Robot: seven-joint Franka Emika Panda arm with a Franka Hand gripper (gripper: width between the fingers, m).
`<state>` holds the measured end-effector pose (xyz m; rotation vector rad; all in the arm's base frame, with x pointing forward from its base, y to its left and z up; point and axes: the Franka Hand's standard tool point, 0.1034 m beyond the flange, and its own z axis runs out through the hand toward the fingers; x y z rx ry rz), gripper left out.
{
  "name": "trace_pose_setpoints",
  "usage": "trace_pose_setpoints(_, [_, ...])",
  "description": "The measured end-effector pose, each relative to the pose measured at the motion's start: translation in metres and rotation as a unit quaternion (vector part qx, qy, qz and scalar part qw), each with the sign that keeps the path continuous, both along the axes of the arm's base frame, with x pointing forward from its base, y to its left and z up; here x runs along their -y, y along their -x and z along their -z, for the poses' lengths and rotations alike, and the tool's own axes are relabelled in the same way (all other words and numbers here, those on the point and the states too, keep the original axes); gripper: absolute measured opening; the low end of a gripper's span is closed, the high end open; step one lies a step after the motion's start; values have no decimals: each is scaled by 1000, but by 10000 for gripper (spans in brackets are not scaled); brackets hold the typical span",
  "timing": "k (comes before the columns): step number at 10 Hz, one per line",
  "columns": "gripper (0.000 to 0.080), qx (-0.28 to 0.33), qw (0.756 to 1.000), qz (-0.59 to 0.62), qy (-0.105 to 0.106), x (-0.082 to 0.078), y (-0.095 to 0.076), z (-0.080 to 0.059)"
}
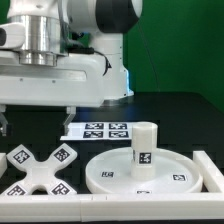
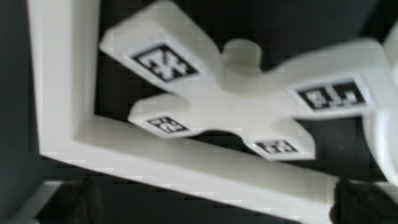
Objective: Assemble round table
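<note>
Judged light, stiff and slick, the cross-shaped foot (image 2: 231,95) is best pinched across one arm; the claw (image 2: 205,203) above it is spread.

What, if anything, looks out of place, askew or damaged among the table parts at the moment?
One thing stands out. The leg stands upright on the middle of the round disc. The cross-shaped foot lies tilted beside the disc, on the exterior view's left, with no damage that can be seen.

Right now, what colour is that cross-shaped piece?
The cross-shaped foot is white with black-and-white tags, clearest in the wrist view.
</note>
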<state>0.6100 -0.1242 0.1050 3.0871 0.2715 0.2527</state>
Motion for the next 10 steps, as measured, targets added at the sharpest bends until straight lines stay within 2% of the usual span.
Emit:
trace_pose_setpoints(2, [649,-91,995,27,-23,-14,-8,-5])
trace_pose_setpoints(3, [649,-123,992,29,-25,-17,-16,-8])
trace_pose_setpoints(5, [649,-196,980,25,-36,-25,-12,-6])
trace_pose_setpoints(7, [649,-240,970,20,-43,-30,-13,-3])
trace_pose_setpoints(8, [649,-249,967,23,-41,-28,-14,-1])
trace_pose_setpoints(9, [649,-248,968,22,-31,-25,-20,0])
trace_pose_setpoints(10, [649,-244,970,16,-13,-20,-22,8])
